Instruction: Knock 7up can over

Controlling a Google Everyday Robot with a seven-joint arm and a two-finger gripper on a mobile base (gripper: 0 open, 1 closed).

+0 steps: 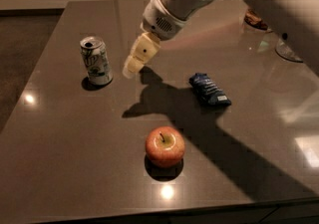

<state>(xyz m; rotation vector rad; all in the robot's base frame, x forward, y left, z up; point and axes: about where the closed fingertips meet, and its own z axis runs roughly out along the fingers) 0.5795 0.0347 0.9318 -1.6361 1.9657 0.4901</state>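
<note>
Silver-topped 7up can (pixel 95 61) standing upright toward left edge of tabletop (pixel 60 158), in far half; long axis running vertical, pull-tab end pointing up. Your gripper (pixel 128 72) hanging just beside can on its right, angling down toward it, small gap showing, not touching. Cream fingers (pixel 135 59) wide open, gripping nothing. Blue snack wrapper (pixel 210 89) lying right of centre. Red apple (pixel 165 147) sitting near front edge, stem pointing up.
</note>
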